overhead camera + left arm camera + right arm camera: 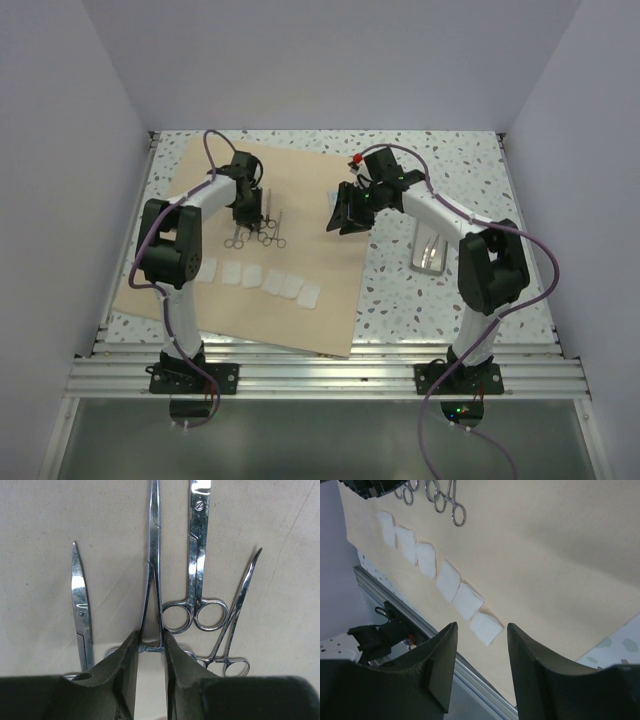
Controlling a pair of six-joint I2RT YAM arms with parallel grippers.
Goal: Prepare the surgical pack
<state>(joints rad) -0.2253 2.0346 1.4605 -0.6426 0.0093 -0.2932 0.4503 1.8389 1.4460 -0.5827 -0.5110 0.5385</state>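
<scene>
The left arm and right arm look alike: glossy white tubular links between bulky black joint housings, each on a black base plate. A thin purple cable trails along each, and the fingers are matte black wedges.

Scissors and a second pair flank the straight forceps between the jaws; curved forceps lie rightward on the wrap sheet.
</scene>
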